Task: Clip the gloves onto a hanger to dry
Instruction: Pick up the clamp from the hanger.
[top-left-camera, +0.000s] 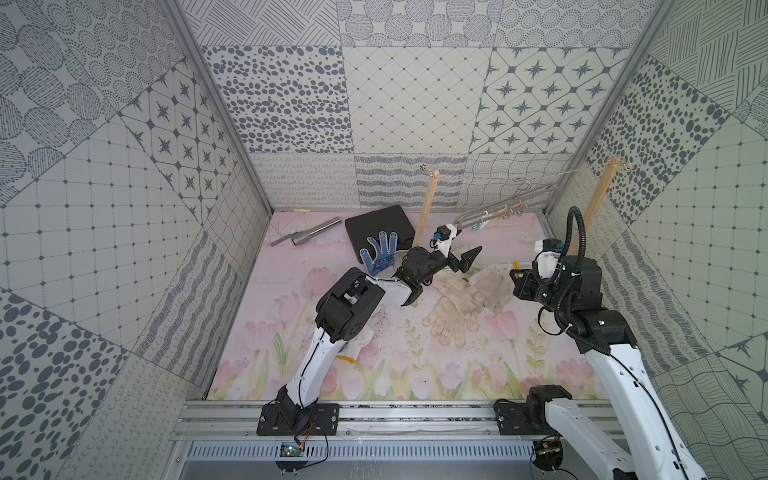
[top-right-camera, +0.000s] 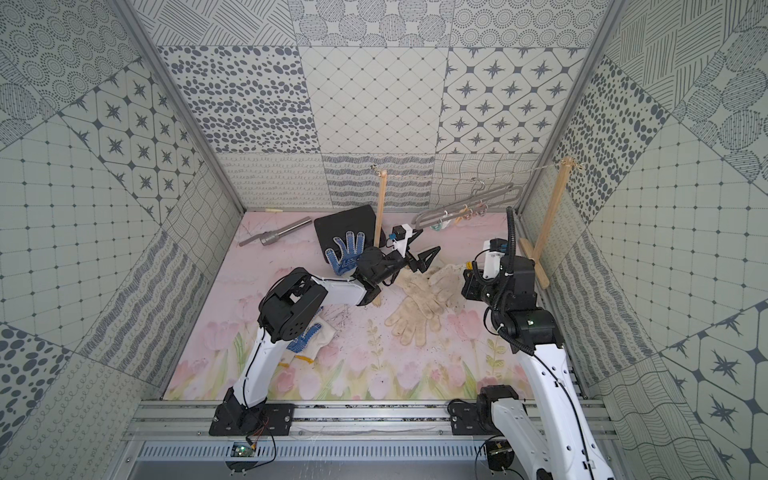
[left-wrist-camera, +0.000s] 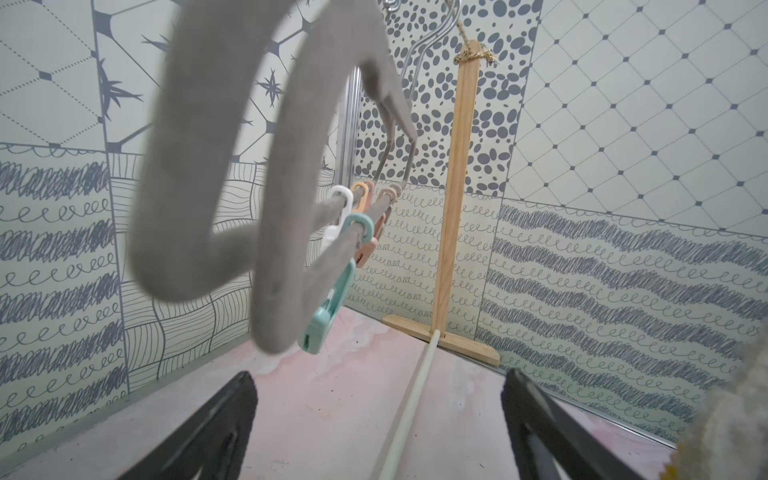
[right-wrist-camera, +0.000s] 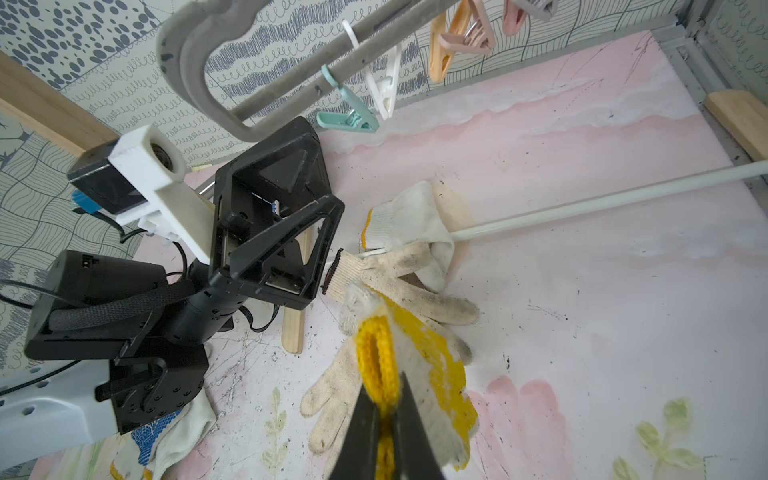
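Observation:
The grey hanger (top-left-camera: 463, 219) (top-right-camera: 419, 218) hangs by its metal hook from a string at the back right, with pastel pegs on its bars. Its loops (left-wrist-camera: 178, 187) fill the left wrist view, a teal peg (left-wrist-camera: 328, 307) at their low end. My left gripper (top-left-camera: 465, 259) (left-wrist-camera: 380, 386) is open and empty just below that end. My right gripper (right-wrist-camera: 384, 399) is shut on the yellow cuff of a yellow-dotted glove (right-wrist-camera: 432, 374). Cream gloves (top-left-camera: 457, 307) (top-right-camera: 415, 307) lie piled between the arms. A blue-dotted glove (top-left-camera: 380, 251) lies on a black case.
A black case (top-left-camera: 380, 226) and a metal tube (top-left-camera: 307, 235) lie at the back left. Two wooden posts (top-left-camera: 426, 212) (top-left-camera: 594, 208) carry the string. A white rod (right-wrist-camera: 602, 199) lies on the pink mat. Another blue-dotted glove (top-right-camera: 307, 336) lies under the left arm.

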